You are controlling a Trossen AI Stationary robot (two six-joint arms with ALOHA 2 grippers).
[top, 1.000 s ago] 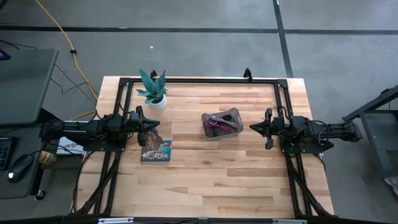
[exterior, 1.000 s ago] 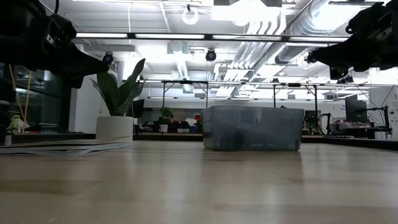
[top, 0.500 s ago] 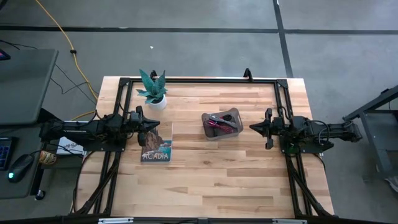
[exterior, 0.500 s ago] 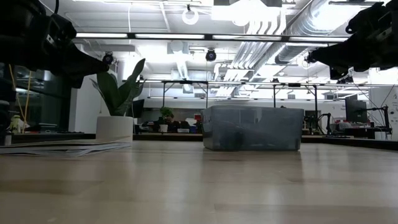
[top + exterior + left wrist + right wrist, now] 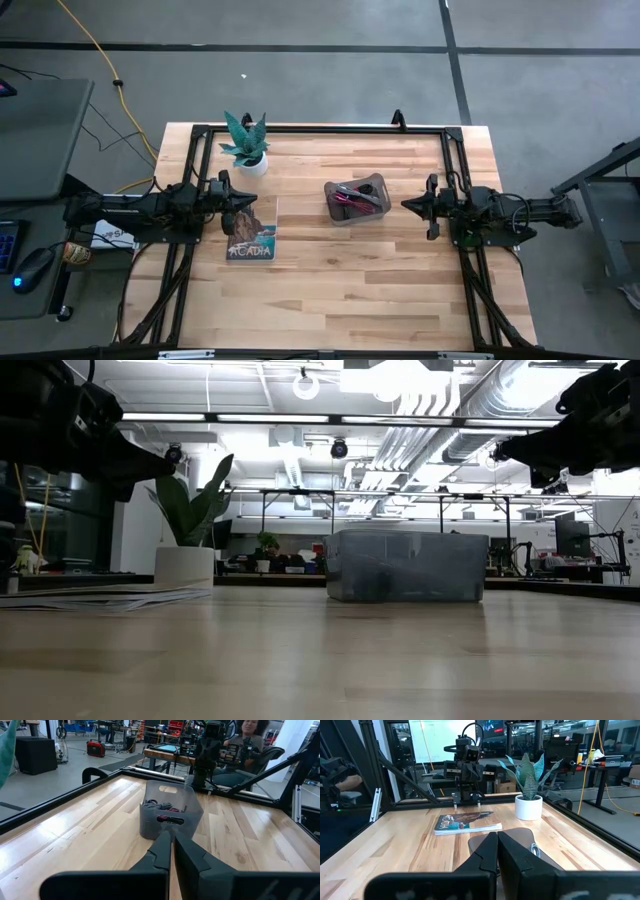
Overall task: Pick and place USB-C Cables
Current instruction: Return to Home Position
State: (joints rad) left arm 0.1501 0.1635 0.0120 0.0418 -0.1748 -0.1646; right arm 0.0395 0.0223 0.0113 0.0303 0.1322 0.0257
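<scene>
A small grey translucent bin (image 5: 358,199) stands mid-table; it also shows in the low view (image 5: 407,565) and the left wrist view (image 5: 170,815). USB-C cables (image 5: 352,196) lie bundled inside it: pink-red, dark and silver-grey strands, seen again in the left wrist view (image 5: 162,807). My left gripper (image 5: 254,196) hovers shut over the book, left of the bin. My right gripper (image 5: 404,205) hovers shut to the bin's right. Both touch nothing.
A book (image 5: 251,231) lies flat under the left gripper. A potted plant (image 5: 246,143) stands near the far edge on the left. A black frame (image 5: 320,128) runs along the table's edges. Bare wood (image 5: 340,290) fills the near half. A person (image 5: 250,732) sits beyond the table.
</scene>
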